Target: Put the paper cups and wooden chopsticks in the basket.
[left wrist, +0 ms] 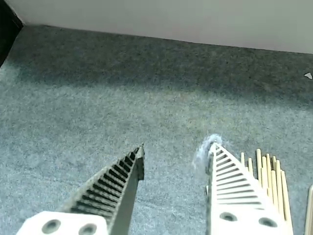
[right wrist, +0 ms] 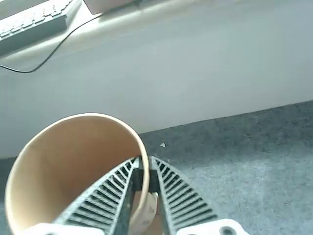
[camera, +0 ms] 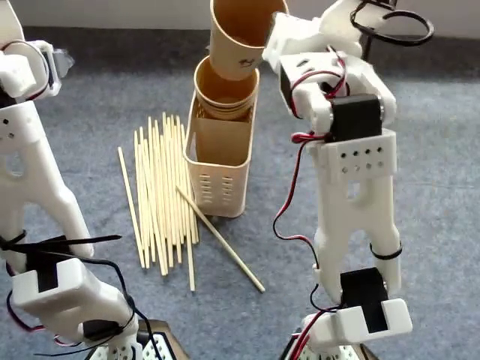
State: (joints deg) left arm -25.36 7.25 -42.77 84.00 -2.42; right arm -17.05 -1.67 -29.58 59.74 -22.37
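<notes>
- Grey carpet (camera: 435, 150) forms the work surface.
- White wall (left wrist: 171, 19) rises at its far edge, casting a shadow band.
- Keyboard (right wrist: 29, 24) and dark cable (right wrist: 63, 41) lie beyond.

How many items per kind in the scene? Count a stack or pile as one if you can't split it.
Basket: 1
Paper cup held in the right pincer: 1
Cup stack in the basket: 1
Chopstick pile, too bunched to split: 1
Stray chopstick: 1
Total: 5
</notes>
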